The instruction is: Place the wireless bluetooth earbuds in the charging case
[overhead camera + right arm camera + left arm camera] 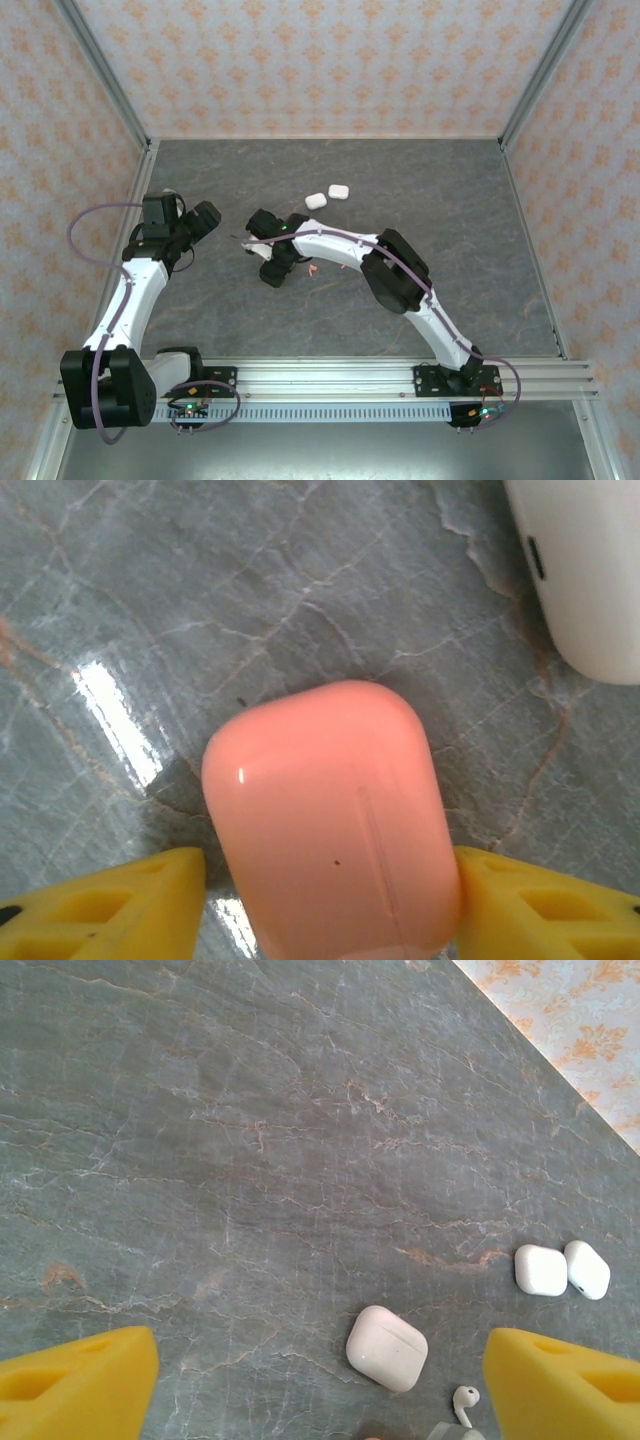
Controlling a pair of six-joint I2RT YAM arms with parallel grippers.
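A closed salmon charging case (pixel 325 820) lies between the yellow fingers of my right gripper (pixel 330 885). The right finger touches it and a thin gap shows at the left finger, so the gripper is open. In the top view the right gripper (pixel 268 262) is low over the table's middle. A salmon earbud (pixel 313 268) lies just to its right. A white earbud (pixel 464 1402) lies beside a closed white case (pixel 387 1347). My left gripper (pixel 320 1385) hangs open and empty above them, at the left in the top view (pixel 208 218).
Two more closed white cases (pixel 316 200) (pixel 338 190) lie side by side towards the back; the left wrist view shows them too (pixel 541 1269) (pixel 587 1269). A white case's edge (pixel 590 580) sits close beyond the salmon one. Patterned walls ring the grey table (pixel 450 220).
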